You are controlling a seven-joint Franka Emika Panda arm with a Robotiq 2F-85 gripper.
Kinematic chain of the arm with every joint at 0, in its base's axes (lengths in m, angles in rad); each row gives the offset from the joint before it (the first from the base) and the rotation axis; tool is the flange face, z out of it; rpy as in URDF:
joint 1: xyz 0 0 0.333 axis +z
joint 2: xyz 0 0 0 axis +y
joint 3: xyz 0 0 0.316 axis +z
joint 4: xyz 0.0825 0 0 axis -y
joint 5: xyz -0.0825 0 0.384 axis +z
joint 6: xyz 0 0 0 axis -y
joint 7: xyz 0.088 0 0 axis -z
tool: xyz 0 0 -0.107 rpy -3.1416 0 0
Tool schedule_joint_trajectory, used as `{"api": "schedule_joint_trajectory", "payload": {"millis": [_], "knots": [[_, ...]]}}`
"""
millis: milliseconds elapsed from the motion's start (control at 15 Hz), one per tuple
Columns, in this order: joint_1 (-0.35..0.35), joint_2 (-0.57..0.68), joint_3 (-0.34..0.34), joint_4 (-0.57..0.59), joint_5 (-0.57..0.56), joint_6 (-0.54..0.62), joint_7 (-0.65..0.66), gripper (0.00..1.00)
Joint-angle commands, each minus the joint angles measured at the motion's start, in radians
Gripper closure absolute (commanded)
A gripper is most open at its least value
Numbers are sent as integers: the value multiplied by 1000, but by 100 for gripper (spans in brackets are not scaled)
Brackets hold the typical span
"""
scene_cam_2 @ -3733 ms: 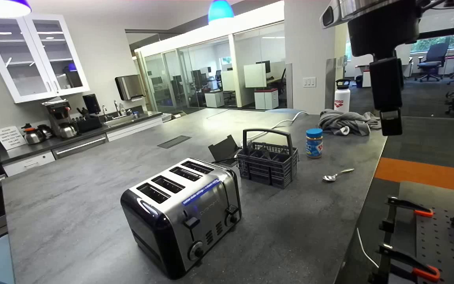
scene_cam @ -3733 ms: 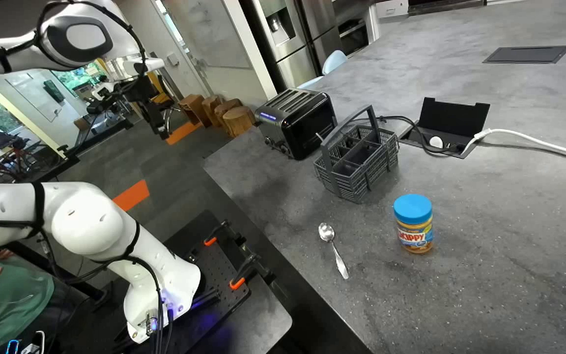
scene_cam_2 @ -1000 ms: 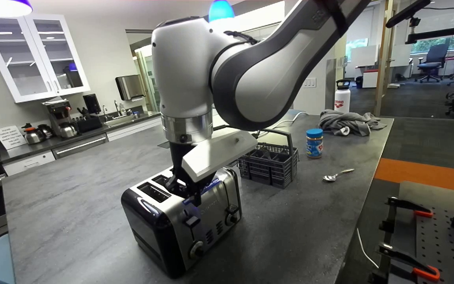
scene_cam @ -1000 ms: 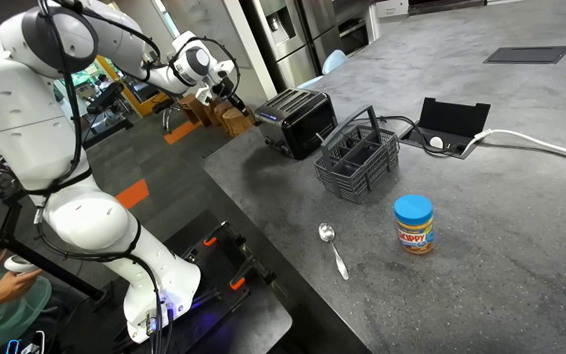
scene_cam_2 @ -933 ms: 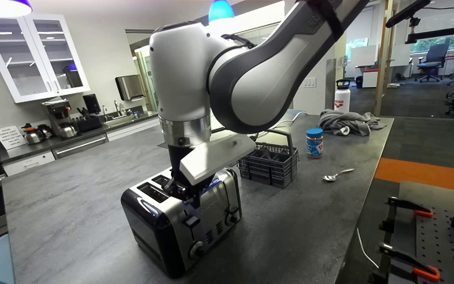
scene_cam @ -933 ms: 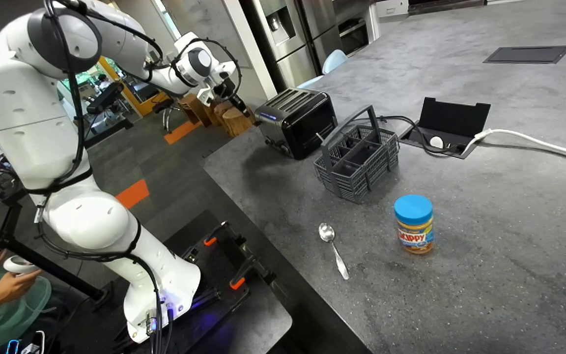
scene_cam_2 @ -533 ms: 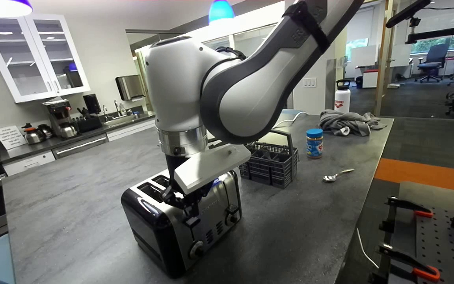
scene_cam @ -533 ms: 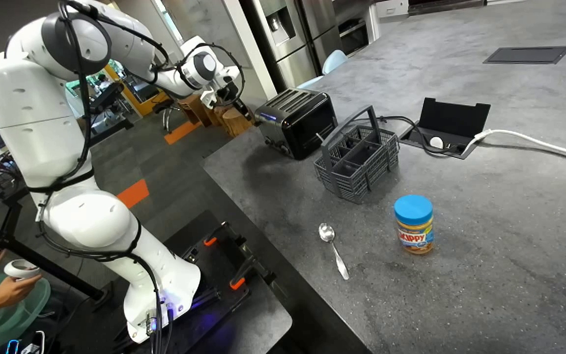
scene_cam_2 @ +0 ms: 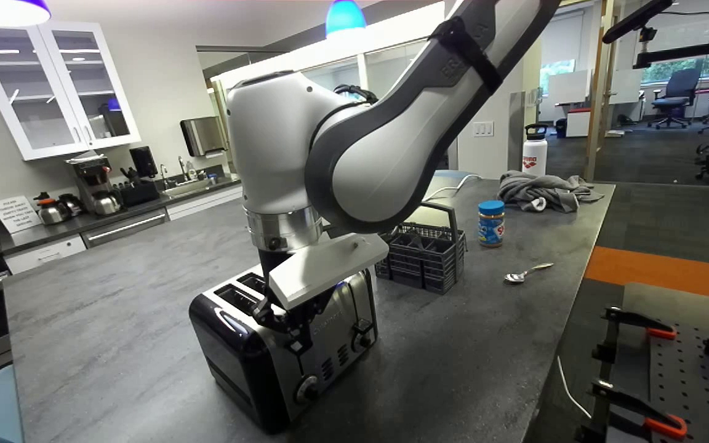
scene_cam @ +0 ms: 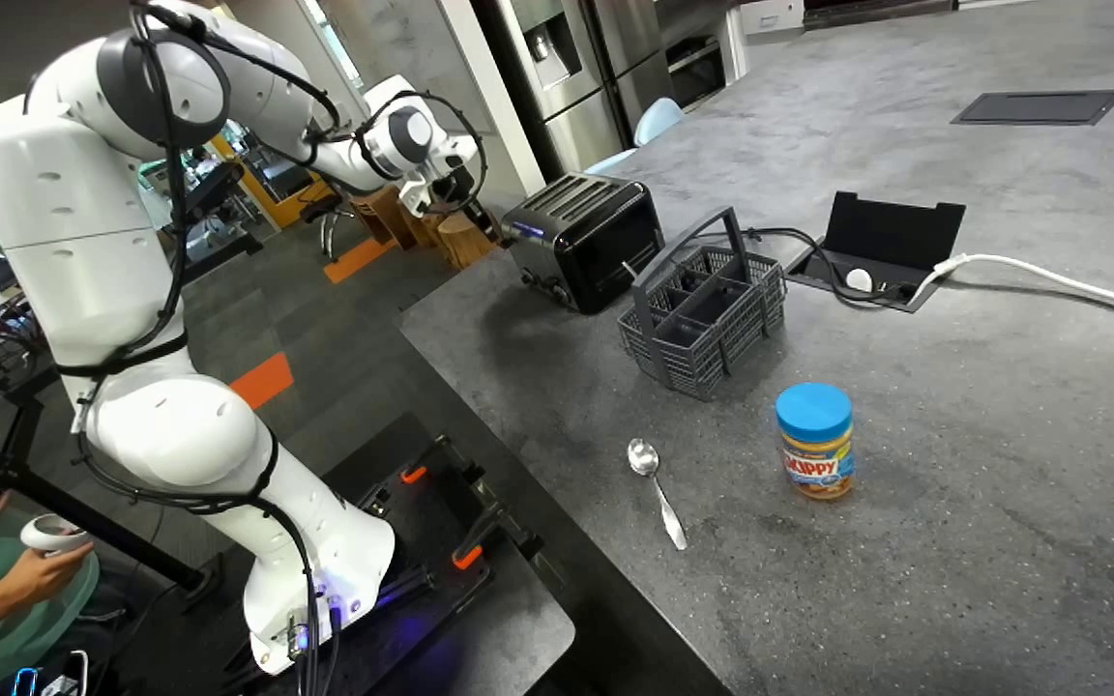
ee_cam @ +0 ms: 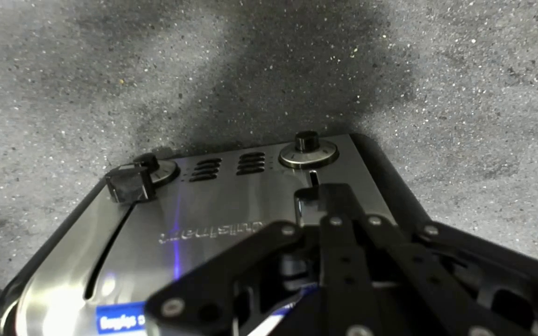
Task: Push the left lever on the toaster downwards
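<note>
The boxy black-and-silver toaster [scene_cam_2: 237,363] stands on the counter in both exterior views, its slotted top upward. In the wrist view its front face is upside down, so the left lever [ee_cam: 307,207] appears at the right. My gripper [ee_cam: 341,196] is shut with nothing visible between its fingers. Its tips overlap one side of that lever; whether they touch it I cannot tell. The lever's slot continues below toward a round dial [ee_cam: 308,151]. The right lever [ee_cam: 130,184] sits low, beside its own dial. In an exterior view my gripper [scene_cam_2: 296,341] largely hides the left lever.
Close beside the toaster stands a dark mesh caddy [scene_cam: 702,319] with a tall handle. Farther along lie a spoon [scene_cam: 659,493] and a blue-lidded peanut butter jar [scene_cam: 813,445]. A flip-up black box [scene_cam: 891,232] with a white cable is behind the caddy.
Earlier the gripper hung high, away from the toaster. It came over the toaster and, during the last second, sank along the front face to the left lever. The toaster has not shifted.
</note>
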Motion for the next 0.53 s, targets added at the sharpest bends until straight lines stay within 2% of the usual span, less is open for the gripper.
{"api": "schedule_joint_trajectory", "payload": {"millis": [0, 467], "knots": [[20, 29, -28, 40, 19, -5, -24, 100], [21, 73, -44, 77, 29, 1, -36, 100]]}}
